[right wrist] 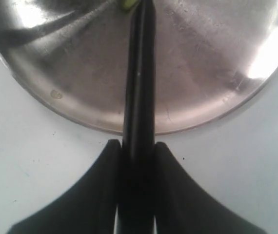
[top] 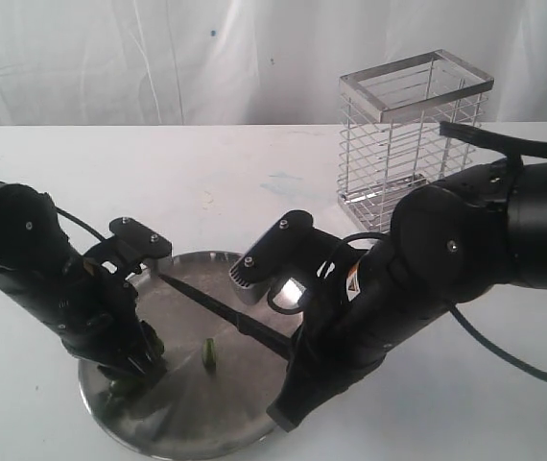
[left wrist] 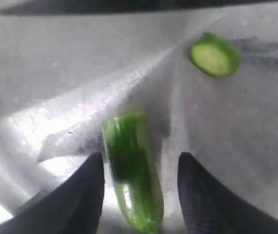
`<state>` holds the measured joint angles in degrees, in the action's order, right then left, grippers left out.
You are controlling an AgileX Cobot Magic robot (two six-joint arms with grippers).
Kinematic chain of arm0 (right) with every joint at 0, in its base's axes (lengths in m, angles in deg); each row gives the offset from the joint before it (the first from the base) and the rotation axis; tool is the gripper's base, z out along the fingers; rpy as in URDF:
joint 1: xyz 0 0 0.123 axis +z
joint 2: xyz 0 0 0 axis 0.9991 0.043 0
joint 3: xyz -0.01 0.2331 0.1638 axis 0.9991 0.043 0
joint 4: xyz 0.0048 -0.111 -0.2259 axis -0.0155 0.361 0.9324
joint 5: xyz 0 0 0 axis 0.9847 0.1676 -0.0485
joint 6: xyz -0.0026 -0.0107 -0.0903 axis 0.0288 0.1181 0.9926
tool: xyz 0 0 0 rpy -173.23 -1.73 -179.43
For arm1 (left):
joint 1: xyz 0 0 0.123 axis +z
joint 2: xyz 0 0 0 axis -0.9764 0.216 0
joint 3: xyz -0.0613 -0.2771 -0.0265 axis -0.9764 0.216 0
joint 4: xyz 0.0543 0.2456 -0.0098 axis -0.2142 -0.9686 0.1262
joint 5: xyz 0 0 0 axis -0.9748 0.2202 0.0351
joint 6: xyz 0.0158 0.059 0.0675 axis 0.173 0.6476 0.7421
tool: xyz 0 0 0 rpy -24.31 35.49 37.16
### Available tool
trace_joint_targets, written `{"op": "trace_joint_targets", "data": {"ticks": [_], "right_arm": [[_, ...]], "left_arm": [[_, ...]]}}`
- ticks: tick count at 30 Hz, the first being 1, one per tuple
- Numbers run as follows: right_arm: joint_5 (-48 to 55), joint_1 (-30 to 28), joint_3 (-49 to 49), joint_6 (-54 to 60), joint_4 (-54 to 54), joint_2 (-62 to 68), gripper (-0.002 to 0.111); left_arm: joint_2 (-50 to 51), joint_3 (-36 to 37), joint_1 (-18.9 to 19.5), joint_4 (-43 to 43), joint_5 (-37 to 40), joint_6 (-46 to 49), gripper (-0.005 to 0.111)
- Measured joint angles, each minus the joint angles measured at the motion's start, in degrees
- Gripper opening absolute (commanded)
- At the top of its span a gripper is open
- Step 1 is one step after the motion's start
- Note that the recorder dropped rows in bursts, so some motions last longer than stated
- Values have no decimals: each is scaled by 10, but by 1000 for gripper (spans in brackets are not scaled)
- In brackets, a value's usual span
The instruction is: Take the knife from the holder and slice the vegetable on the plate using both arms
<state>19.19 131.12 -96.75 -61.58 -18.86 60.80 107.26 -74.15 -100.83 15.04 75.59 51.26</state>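
Note:
The steel plate [top: 240, 423] lies at the table's front. On it, the long part of the green vegetable [left wrist: 131, 180] lies between the fingers of my left gripper [left wrist: 140, 158]. It touches neither finger, with a gap on both sides, so the gripper is open. A cut round slice [left wrist: 214, 53] with a pale inside lies apart from it, also seen as a green bit [top: 209, 353]. My right gripper [right wrist: 138, 156] is shut on the handle of the black knife [right wrist: 140, 73]. The blade [top: 202, 303] reaches across the plate above the slice. The left gripper [top: 144, 365] is low over the plate's left side.
The chrome wire holder [top: 413, 139] stands empty at the back right, behind the bulky right arm [top: 465, 250]. White table [top: 254, 182] surrounds the plate, with a white curtain behind. The plate's rim [right wrist: 105, 127] lies just ahead of the right fingers.

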Motion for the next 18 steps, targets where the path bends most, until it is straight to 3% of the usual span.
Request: {"op": "trace_joint_targets", "data": {"ticks": [7,18], "right_arm": [[14,0,0,6,-1,0,0],[5,34,0,25,-23,1,0]], "left_arm": [[-57,-37,0,-50,64,-5,51],[-121,-43,0,-218,147,-145,51]]}}
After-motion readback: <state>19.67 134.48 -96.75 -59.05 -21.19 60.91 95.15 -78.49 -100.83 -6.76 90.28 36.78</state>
